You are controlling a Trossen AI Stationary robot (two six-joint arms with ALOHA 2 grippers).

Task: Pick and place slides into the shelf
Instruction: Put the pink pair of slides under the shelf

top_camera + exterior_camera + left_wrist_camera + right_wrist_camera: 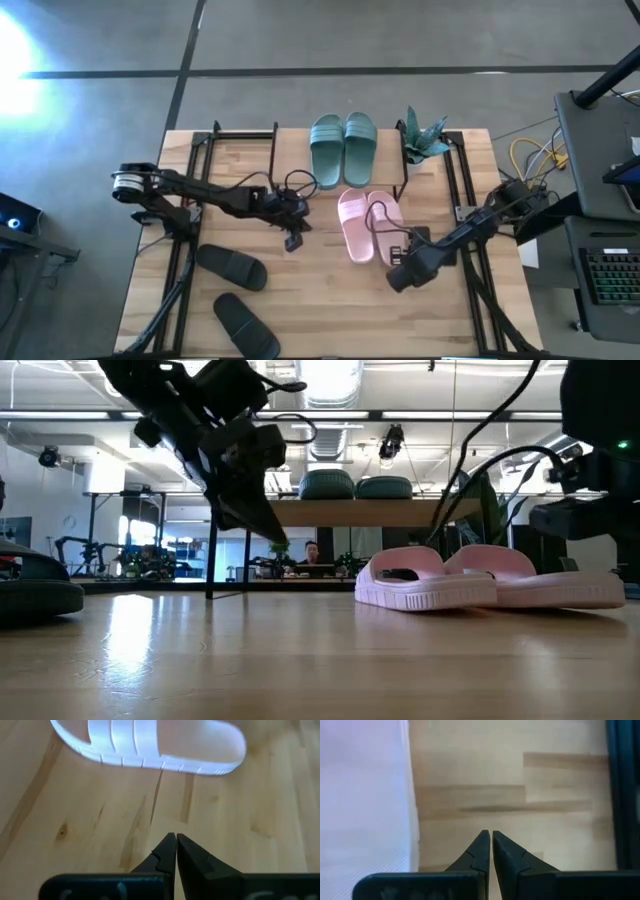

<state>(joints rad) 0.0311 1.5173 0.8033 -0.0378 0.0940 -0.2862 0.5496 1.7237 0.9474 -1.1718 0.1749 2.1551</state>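
Two teal-green slides [343, 148] lie side by side on the shelf [296, 152] at the table's far side, and they show on its board in the low view [355, 485]. A pale pink pair [368, 222] lies flat on the table in front of the shelf. Two black slides [230, 267] [245, 325] lie at the near left. My left gripper [295, 240] is shut and empty, hanging above the table left of the pink pair [150, 745]. My right gripper [408, 245] is shut and empty, just right of the pink pair [365, 795].
A small potted plant [425, 140] stands at the shelf's right end. Black frame rails [190, 200] [465, 200] run along both sides of the table. Bare wood lies between the pink pair and the black slides. A keyboard and cables sit off the table at the right.
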